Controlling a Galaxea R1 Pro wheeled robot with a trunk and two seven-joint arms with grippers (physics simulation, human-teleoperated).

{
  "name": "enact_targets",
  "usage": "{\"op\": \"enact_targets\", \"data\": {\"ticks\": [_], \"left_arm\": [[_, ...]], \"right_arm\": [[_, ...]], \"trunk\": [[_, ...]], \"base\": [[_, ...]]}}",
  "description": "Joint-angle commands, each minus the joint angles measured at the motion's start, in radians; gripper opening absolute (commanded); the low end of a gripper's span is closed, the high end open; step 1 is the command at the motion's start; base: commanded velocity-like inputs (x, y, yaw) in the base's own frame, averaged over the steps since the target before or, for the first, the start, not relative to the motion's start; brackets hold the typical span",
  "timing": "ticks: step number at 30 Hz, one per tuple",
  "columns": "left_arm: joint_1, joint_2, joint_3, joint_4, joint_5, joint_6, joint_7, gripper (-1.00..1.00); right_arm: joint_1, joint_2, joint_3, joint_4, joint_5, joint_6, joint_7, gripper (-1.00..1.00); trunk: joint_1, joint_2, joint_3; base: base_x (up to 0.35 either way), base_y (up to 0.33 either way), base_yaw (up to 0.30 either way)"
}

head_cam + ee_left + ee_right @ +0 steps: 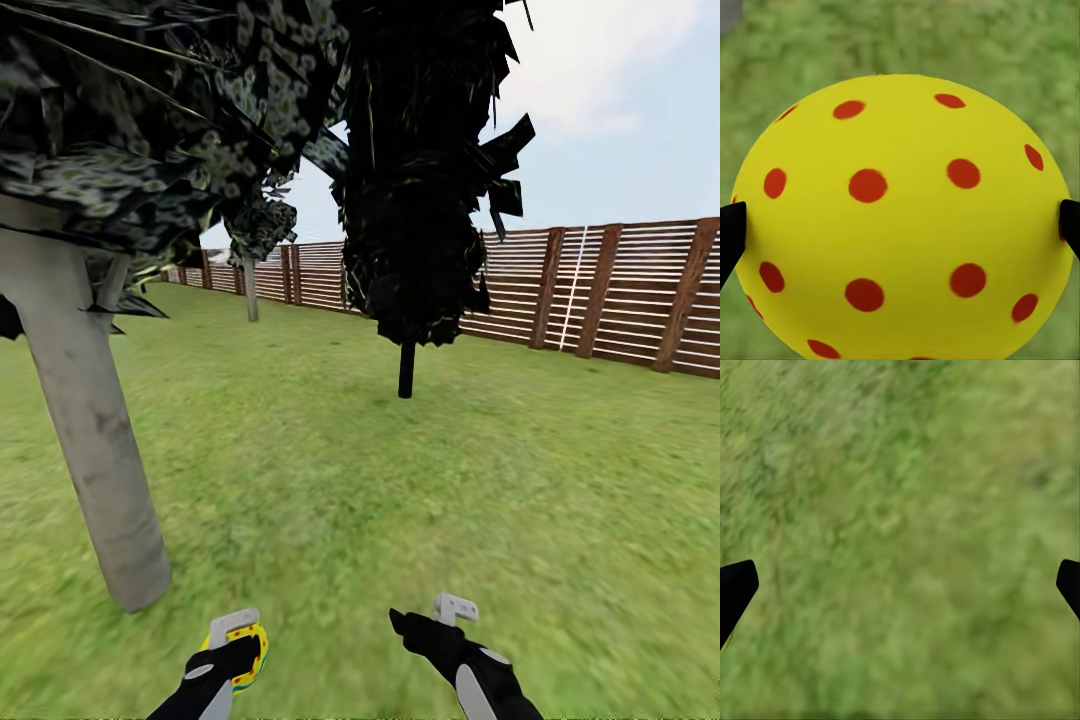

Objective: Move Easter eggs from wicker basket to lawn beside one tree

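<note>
From the head camera, the left gripper (243,640) sits low near the bottom edge, its jaws closed on an egg (250,650). The egg is yellow with red dots and a blue-green band, and part of it is hidden behind the black and grey wrist. The right gripper (440,615) reaches forward beside it, well apart from the left one, a pale bracket on top; nothing sits between its jaws. Both forearms rise from the bottom edge and point out over the lawn (400,500), a flat stretch of mottled green grass. Just ahead of the left gripper and to its left stands a tree (90,420) with a smooth, pale grey trunk that leans slightly, under dark blocky leaves speckled pale green. Farther off is a dark tree (410,200) on a thin black trunk. A fence (620,290) of brown horizontal slats with thick posts runs along the far side.

In the left wrist camera, the egg (900,217) is round, smooth and matte yellow with scattered red dots. The black fingertips (730,236) press against its two sides, so the jaws grip it across its width. Blurred grass lies behind.

In the right wrist camera, the black fingertips (735,592) sit at opposite edges, jaws spread wide and empty, over blurred grass (900,525).
</note>
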Motion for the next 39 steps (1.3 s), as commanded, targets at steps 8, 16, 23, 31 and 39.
{"op": "enact_targets", "data": {"ticks": [8, 16, 23, 31, 39], "left_arm": [[0.0, 0.001, -0.011, -0.001, 0.009, 0.0, 0.006, -1.0], [0.0, 0.0, -0.011, -0.001, 0.009, 0.0, 0.007, -1.0], [0.0, -0.001, -0.013, -0.001, 0.01, 0.0, 0.006, -1.0], [0.0, -0.007, -0.013, -0.001, 0.009, 0.001, 0.007, -1.0], [0.0, -0.008, -0.013, -0.001, 0.009, 0.002, 0.007, -1.0]], "right_arm": [[0.0, 0.0, 0.001, -0.001, -0.008, 0.004, -0.004, 1.0], [0.0, -0.001, 0.001, -0.001, -0.008, 0.004, -0.004, 1.0], [0.0, -0.001, 0.001, -0.001, -0.008, 0.004, -0.004, 1.0], [0.0, -0.002, 0.0, -0.001, -0.008, 0.004, -0.004, 1.0], [0.0, -0.002, -0.001, -0.001, -0.008, 0.004, -0.005, 1.0]], "trunk": [[0.007, -0.009, -0.031], [0.01, -0.011, -0.062], [0.012, -0.012, -0.074], [0.012, -0.012, -0.074], [0.012, -0.012, -0.074]], "base": [[0.0, 0.0, 0.0], [0.0, 0.0, 0.0], [0.0, 0.0, 0.0], [0.1, -0.071, 0.0], [0.246, -0.195, 0.0]]}}
